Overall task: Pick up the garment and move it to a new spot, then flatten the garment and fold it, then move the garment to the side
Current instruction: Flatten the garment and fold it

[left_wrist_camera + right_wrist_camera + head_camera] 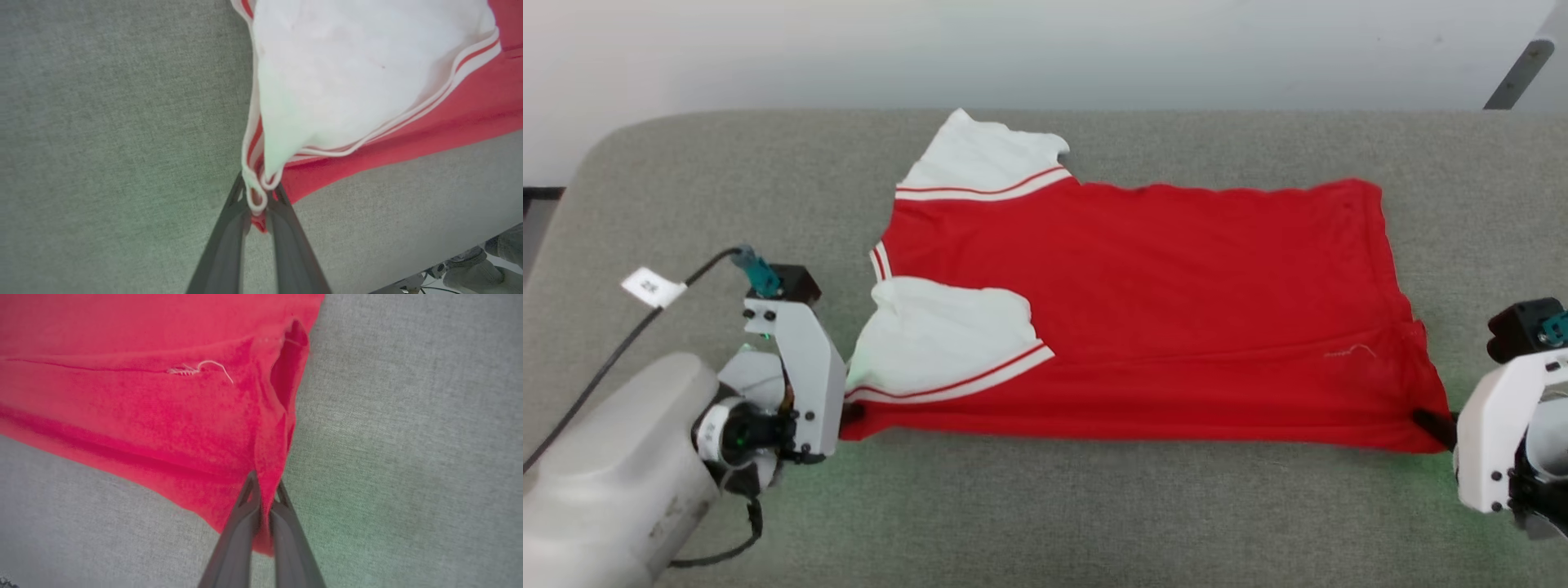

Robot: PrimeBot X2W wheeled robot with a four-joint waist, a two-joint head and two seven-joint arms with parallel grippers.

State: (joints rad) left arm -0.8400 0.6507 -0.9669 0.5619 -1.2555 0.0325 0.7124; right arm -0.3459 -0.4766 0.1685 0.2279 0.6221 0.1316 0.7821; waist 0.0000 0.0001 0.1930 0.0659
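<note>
Red jersey (1143,310) lies spread on grey table (1045,506), thin, limp and light, likely to sag between holds; left gripper (259,204) pinches its striped shoulder trim, right gripper (265,494) pinches the near hem corner.

Head view's right edge crops the right gripper (1425,421) housing — I see one dark finger stub. The left forearm (596,474) is cropped at lower left. Left wrist view, lower right: blurred shapes (474,265) — unidentifiable.
</note>
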